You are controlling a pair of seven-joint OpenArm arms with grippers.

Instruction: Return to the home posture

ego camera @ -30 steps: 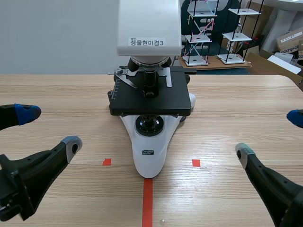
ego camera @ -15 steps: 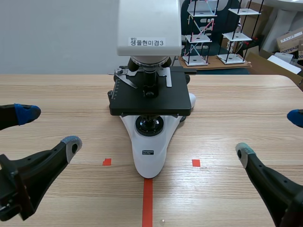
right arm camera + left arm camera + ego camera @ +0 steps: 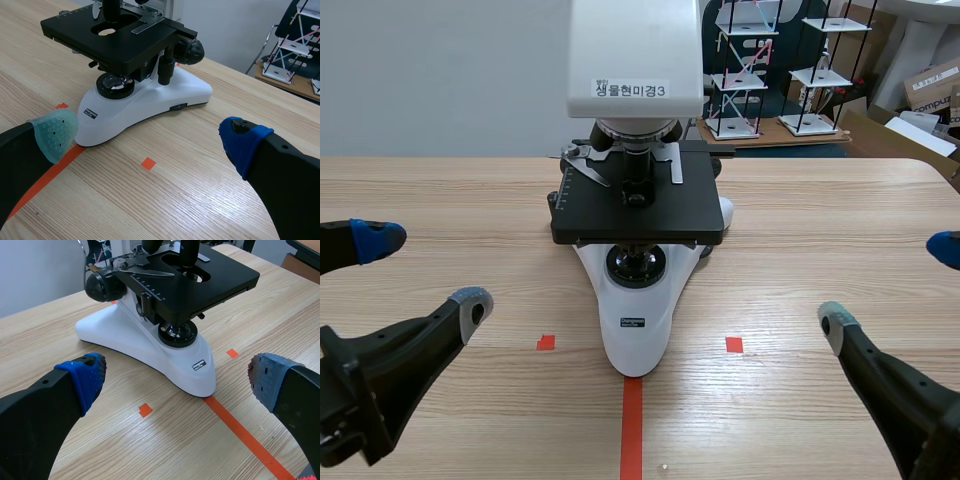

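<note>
Left arm (image 3: 380, 362) and right arm (image 3: 892, 382) sit low over the near side of the tabletop (image 3: 820, 250), jaws spread wide and holding nothing. A white-and-black microscope (image 3: 635, 310) stands between them, well apart from both.

Lab: microscope (image 3: 636, 190), molecular models (image 3: 740, 70).

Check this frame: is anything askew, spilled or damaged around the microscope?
Nothing stands out. The microscope stands upright, its base flat on the table, with no spill or visible damage. The left claw and right claw are open, empty and clear of it.
</note>
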